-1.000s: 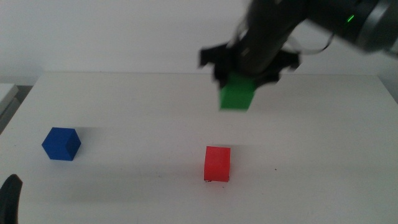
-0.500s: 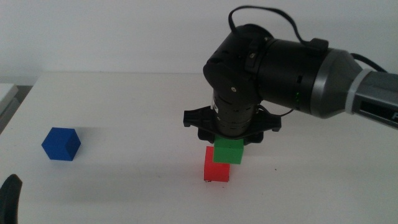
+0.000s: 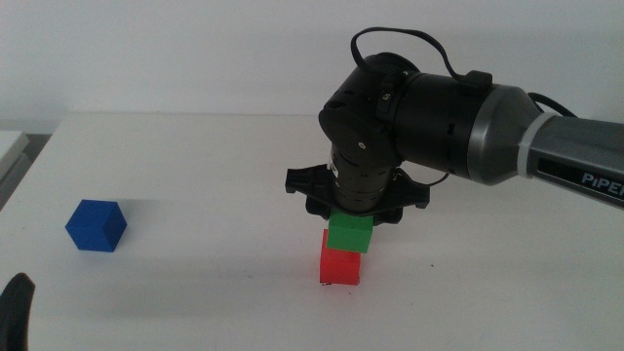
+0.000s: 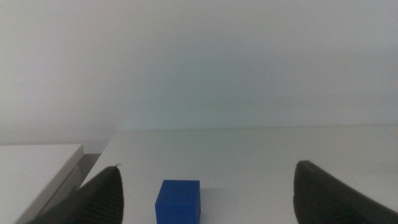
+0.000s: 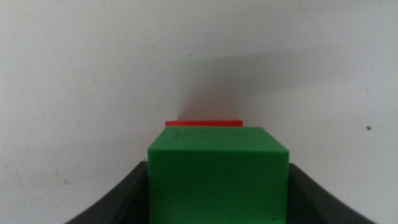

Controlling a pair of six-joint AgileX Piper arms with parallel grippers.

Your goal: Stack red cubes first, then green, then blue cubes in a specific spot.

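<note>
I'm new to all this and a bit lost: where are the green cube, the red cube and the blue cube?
green cube (image 3: 349,234): middle view, front face.
red cube (image 3: 340,268): middle view, front face.
blue cube (image 3: 96,226): middle view, front face.

A plain white table (image 3: 195,156) stands against a bare, evenly lit white wall (image 3: 175,49).

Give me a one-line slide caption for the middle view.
Right end effector holds the green cube on the red cube; the blue cube waits aside.

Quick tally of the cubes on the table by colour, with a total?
Red cube: 1
Green cube: 1, held by the right gripper over the red one
Blue cube: 1, apart, ahead of the left gripper
Total: 3
</note>
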